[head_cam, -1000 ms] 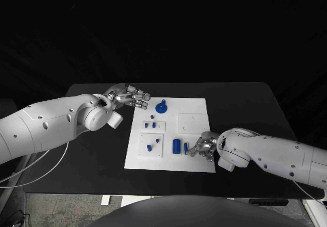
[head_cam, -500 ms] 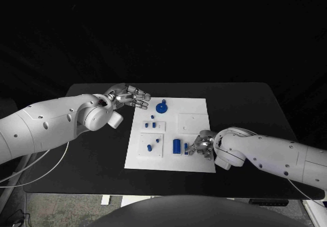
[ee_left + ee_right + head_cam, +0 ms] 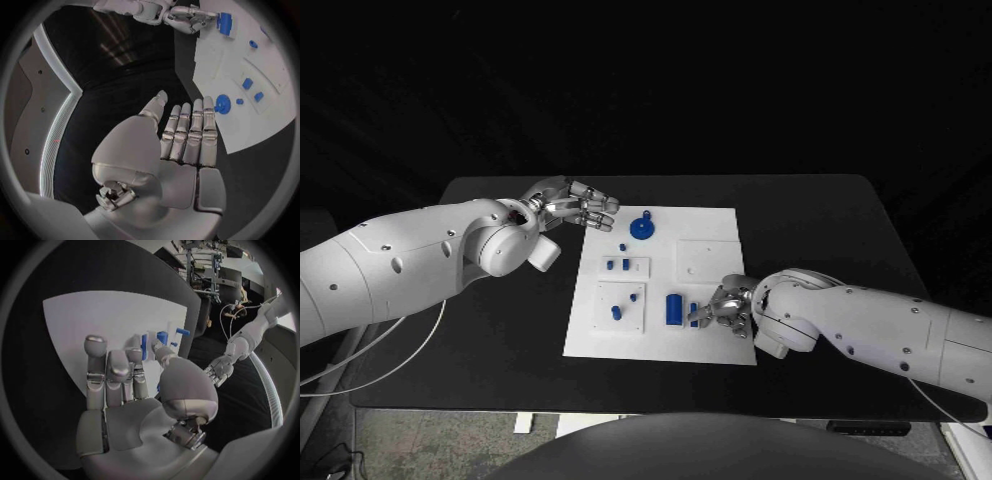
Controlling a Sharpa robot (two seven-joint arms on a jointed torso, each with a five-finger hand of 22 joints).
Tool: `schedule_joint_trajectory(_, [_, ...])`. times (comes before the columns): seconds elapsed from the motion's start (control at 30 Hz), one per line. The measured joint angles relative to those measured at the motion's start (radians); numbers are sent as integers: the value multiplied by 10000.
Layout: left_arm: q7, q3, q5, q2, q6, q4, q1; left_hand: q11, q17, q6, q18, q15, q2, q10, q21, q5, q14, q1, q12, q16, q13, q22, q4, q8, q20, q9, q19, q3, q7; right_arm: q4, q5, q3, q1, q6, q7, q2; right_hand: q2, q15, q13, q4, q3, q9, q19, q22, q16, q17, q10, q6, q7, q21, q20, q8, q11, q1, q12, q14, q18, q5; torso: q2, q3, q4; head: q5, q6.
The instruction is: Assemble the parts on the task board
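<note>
Plainly, the coming move hinges on the right hand (image 3: 727, 306), which sits at the near right part of the task board (image 3: 711, 225), its fingers right beside the slim blue piece (image 3: 692, 314) and next to the larger blue cylinder (image 3: 674, 306). Both parts lie with their long axes running from the robot's side toward the far edge of the board, and both lie just to the left of this hand. In the right wrist view the fingers (image 3: 109, 371) reach out toward the blue pieces (image 3: 144, 346), but whether they pinch the slim one I cannot tell. The left hand (image 3: 571, 205) hovers off the board's far left corner, fingers extended side by side and holding nothing; the round blue part (image 3: 642, 227) lies closest to it, well apart from the right hand. The right hand is therefore by far the nearer to the cylinders. The board's near edge runs close behind that hand, so I judge room is tight there, with more open white surface toward the far right.
</note>
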Motion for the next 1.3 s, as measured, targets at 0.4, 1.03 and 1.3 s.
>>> schedule_joint_trajectory(0.4, [62,-2,2,30,-30,-149,0,0,0,0,0,0,0,0,0,0,0,0,0,0,0,-10,56,48,0,0,0,1,0,-148,699,137,285,-190,1173,-498,852,74,-270,575,-4099,175,-37,0,-423,-201,-277,-774,267,-892,109,-91,205,932,-184,-75,0,1393,-24,13,-27,-108,17])
schedule_joint_trajectory(1.03, [922,11,786,724,-575,-1734,74,-440,0,236,1,-399,26,541,39,-129,320,27,0,0,-9,-30,244,47,45,-2,-46,246,-505,-3676,4600,1087,1367,-283,6058,627,1925,1506,-7785,-1030,-3789,-558,-3873,-6465,-8619,-6472,-1829,-1803,894,-5080,1545,-67,1332,1796,-6582,-2715,-1,1843,-496,170,-176,-342,1317])
schedule_joint_trajectory(1.3, [1172,26,1347,1303,-639,-2674,118,-499,-35,-655,650,-370,-67,-574,-30,-541,-666,-68,0,0,-9,-147,354,-68,842,-40,-736,-2,-685,-4925,5687,1362,1396,-233,7081,1251,1993,2252,-9917,-1251,-3478,-1113,-5578,-12156,-9714,-11310,-2962,-3109,817,-4988,3363,-93,1778,1782,-8103,-4371,1131,1843,-742,284,-240,-228,1847])
